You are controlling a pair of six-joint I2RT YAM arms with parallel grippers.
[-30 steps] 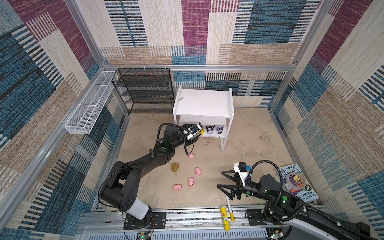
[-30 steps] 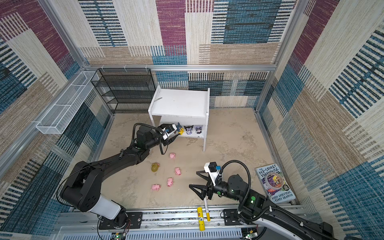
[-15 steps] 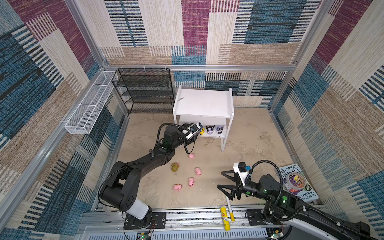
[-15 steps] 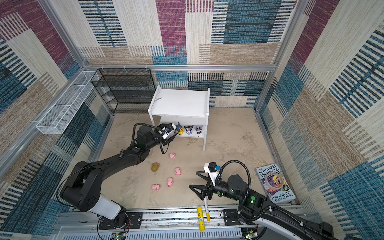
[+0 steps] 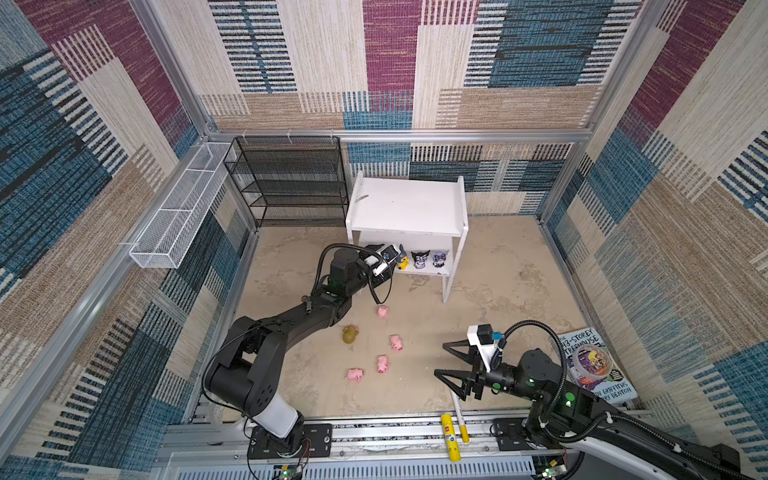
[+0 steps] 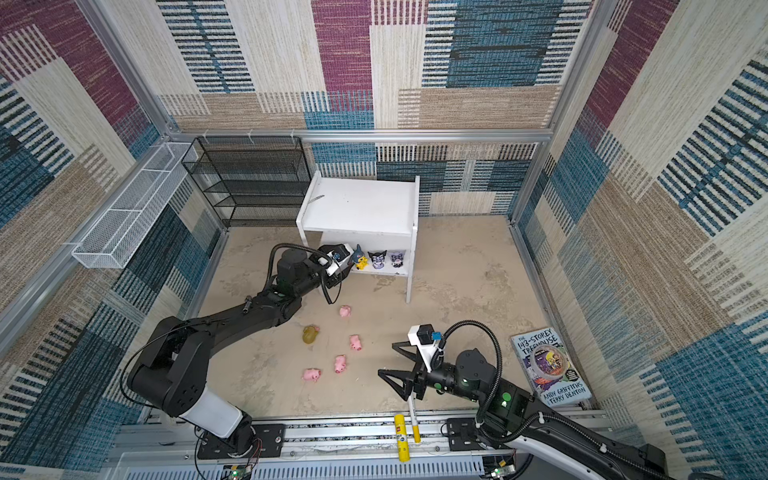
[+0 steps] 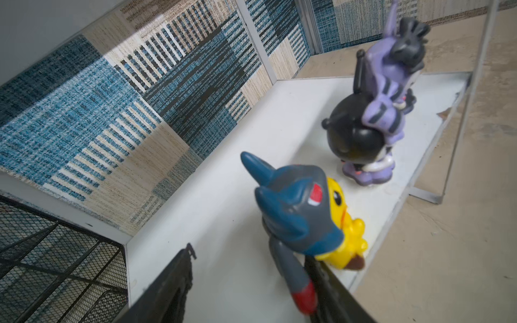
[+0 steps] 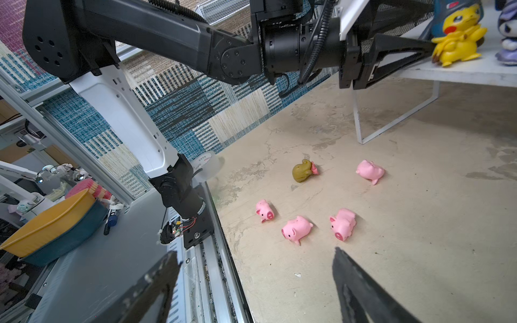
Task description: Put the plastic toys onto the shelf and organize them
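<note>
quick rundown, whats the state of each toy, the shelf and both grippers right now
yellow figure with blue hood: upright on the lower board, between open jaws, not clamped
black-and-purple figures: standing on the lower board
pink pigs: loose on the floor
olive-green toy: lying on the floor
shelf: upright, no toys on top board
left gripper: open
right gripper: open, holding nothing

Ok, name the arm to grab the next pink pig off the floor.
Right. The right end effector hovers open and empty near the pink pigs; the left end effector is at the shelf beside the yellow figure.
</note>
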